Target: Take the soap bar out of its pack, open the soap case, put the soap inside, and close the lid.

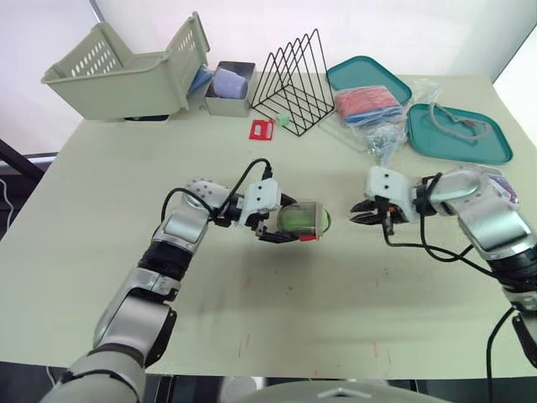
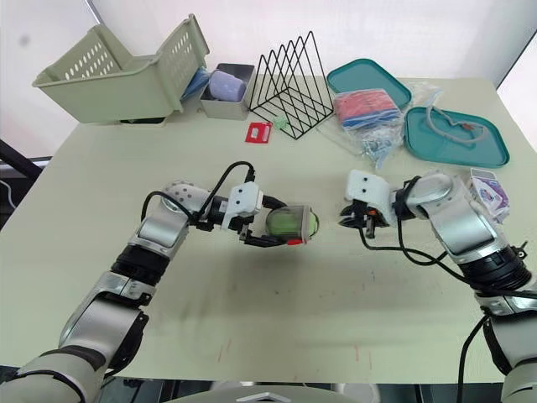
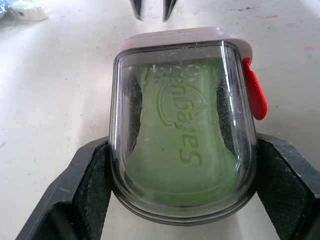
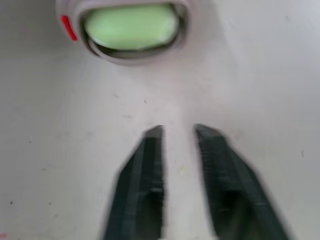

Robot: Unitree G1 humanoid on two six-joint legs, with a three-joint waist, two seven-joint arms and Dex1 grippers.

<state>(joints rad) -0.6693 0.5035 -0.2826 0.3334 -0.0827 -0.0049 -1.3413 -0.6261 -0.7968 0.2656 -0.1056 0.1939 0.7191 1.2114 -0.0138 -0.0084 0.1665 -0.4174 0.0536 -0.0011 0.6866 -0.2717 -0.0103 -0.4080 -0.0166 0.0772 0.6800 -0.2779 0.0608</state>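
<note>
The soap case (image 1: 304, 220) has a clear domed lid, a pale base and a red latch (image 3: 255, 95). It lies on its side just above the table near the middle, and its lid looks shut. A green soap bar (image 3: 175, 150) with embossed letters sits inside it. My left gripper (image 1: 285, 222) is shut on the case, one black finger (image 3: 85, 190) on each side. My right gripper (image 1: 361, 211) is a short way to the right of the case and points at it. Its fingers (image 4: 150, 150) are a little apart with nothing between them.
Along the back stand a green slatted basket (image 1: 126, 71), a grey box (image 1: 228, 88) and a black wire rack (image 1: 294, 80). A red card (image 1: 263, 128) lies in front of the rack. Two teal trays (image 1: 457, 134), a plastic bag (image 1: 369, 109) and a purple packet (image 2: 489, 189) crowd the right.
</note>
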